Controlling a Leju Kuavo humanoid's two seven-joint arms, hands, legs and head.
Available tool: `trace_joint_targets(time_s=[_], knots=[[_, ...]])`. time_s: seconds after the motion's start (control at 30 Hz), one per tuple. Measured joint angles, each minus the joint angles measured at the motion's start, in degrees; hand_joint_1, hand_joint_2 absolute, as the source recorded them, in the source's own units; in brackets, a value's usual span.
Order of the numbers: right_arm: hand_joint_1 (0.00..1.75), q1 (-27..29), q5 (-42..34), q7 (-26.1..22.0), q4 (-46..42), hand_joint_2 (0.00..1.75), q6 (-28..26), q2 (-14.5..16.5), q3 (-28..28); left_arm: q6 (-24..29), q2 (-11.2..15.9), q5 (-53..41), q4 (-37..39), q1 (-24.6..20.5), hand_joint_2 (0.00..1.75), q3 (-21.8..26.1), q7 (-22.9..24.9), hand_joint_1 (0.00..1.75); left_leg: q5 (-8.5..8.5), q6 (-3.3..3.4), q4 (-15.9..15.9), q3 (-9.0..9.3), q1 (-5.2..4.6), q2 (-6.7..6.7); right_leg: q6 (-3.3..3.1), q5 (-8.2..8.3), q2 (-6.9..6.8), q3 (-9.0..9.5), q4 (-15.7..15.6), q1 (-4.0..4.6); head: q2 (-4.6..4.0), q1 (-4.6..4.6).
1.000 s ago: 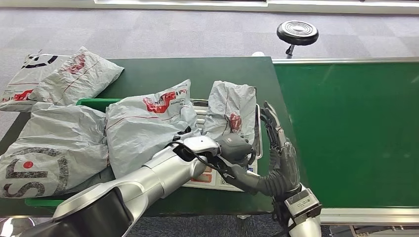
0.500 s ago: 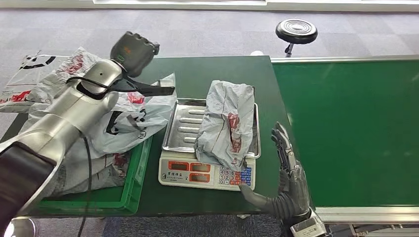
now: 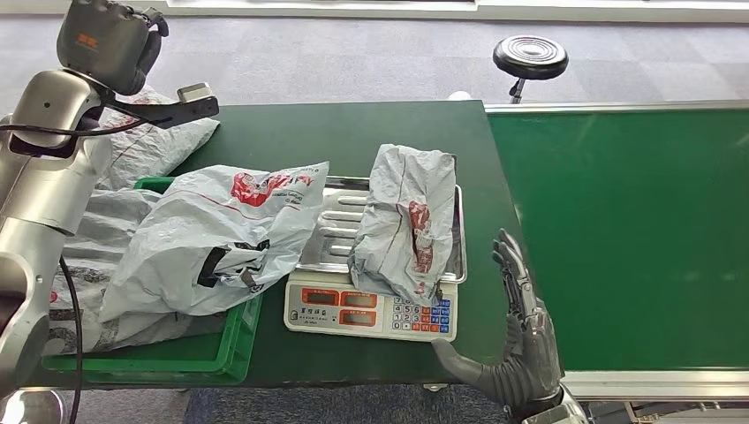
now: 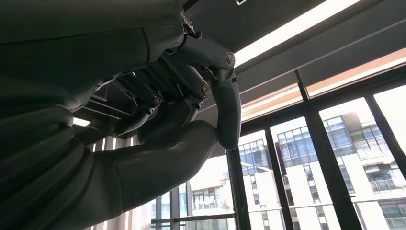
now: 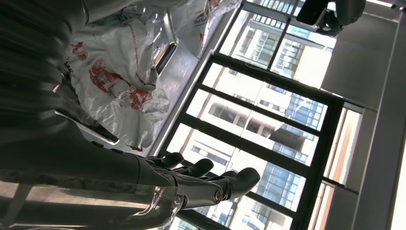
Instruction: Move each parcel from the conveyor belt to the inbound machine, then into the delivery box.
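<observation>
1. Head view is showing one grey parcel (image 3: 408, 223) lying on the metal tray of the weighing scale (image 3: 371, 311), which is serving here as the inbound machine. It is standing on the dark green table (image 3: 389, 132).
2. A second parcel (image 3: 221, 234) is lying with most of its body over the green delivery box (image 3: 177, 364) and one corner reaching onto the scale tray. More bags are resting in and behind the box.
3. The right hand (image 3: 517, 340) is standing just beside the scale, between it and the conveyor belt (image 3: 636, 230). Its fingers are straight and spread, its thumb is pointing toward the scale, and it is holding nothing.
4. The left hand (image 4: 191, 115) is raised high at the far left of the table. In the left wrist view its fingers are curling in against the thumb, with nothing between them.
5. The parcel on the scale is looking like a thin plastic mailer, crumpled and soft, probably light. Such film is likely slippery and is folding under pressure, so a flat push may slide it instead of lifting it.
6. A good place to take hold is probably the thick middle fold, where the fingers can gather the film and the contents together.
</observation>
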Motion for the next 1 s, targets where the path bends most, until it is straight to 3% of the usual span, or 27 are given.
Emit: trace_joint_targets(time_s=[0.37,0.4,0.5,0.53,0.77,0.9,1.0], knots=[[0.00,0.0,0.0,0.0,-0.3,1.75,0.0,0.0,0.0,-0.2,0.4,0.0,-1.3,0.5,1.75,2.1,-0.2,1.75,0.01,-0.02,0.0,-0.01,0.01,-0.05,-0.01,0.00,-0.01,0.01,0.0,0.01,0.00,-0.01],[0.00,0.0,0.0,0.0,-0.3,1.75,0.0,0.0,0.0,-0.6,0.4,0.1,-1.4,0.6,1.75,2.3,-0.5,1.54,0.01,-0.02,0.0,-0.01,0.01,-0.05,-0.01,0.00,-0.01,0.00,0.0,0.01,0.00,-0.01],[0.00,0.1,0.3,0.0,-0.3,1.75,0.0,0.0,0.0,-4.0,0.0,0.9,-1.7,1.8,1.75,3.1,-3.3,0.23,0.01,-0.02,0.0,0.00,-0.01,-0.05,-0.01,-0.01,-0.01,-0.02,0.0,-0.01,0.00,-0.01],[0.00,0.1,0.4,0.0,-0.3,1.75,0.0,0.0,0.0,-5.5,-0.4,1.4,-1.9,2.6,1.75,3.3,-4.4,0.00,0.01,-0.02,0.0,0.00,-0.01,-0.05,-0.01,-0.01,-0.02,-0.02,0.0,-0.01,0.00,-0.01],[0.00,0.2,0.9,0.1,-0.4,1.75,-0.3,0.0,0.0,-15.4,-4.1,12.6,-6.9,10.0,1.75,2.7,-11.3,0.00,0.01,-0.01,0.0,0.01,-0.01,0.03,-0.02,0.03,0.02,-0.07,0.0,-0.02,0.00,-0.01],[0.00,0.2,0.5,-0.2,-0.6,1.75,-0.2,0.0,0.0,-30.1,-6.1,25.5,-15.0,10.5,0.00,-2.8,-9.4,0.00,0.01,-0.01,0.1,-0.09,-0.01,-0.15,-0.01,0.02,-0.14,-0.10,0.0,-0.01,0.00,0.00],[0.00,-0.9,0.0,-0.1,-0.5,1.75,-0.2,0.0,0.1,-34.2,-9.3,31.2,-16.9,7.7,0.00,-9.8,-5.3,0.00,0.02,0.02,0.1,-0.18,-0.02,-0.36,0.01,0.02,-0.35,-0.04,-0.1,-0.02,0.00,0.01]])
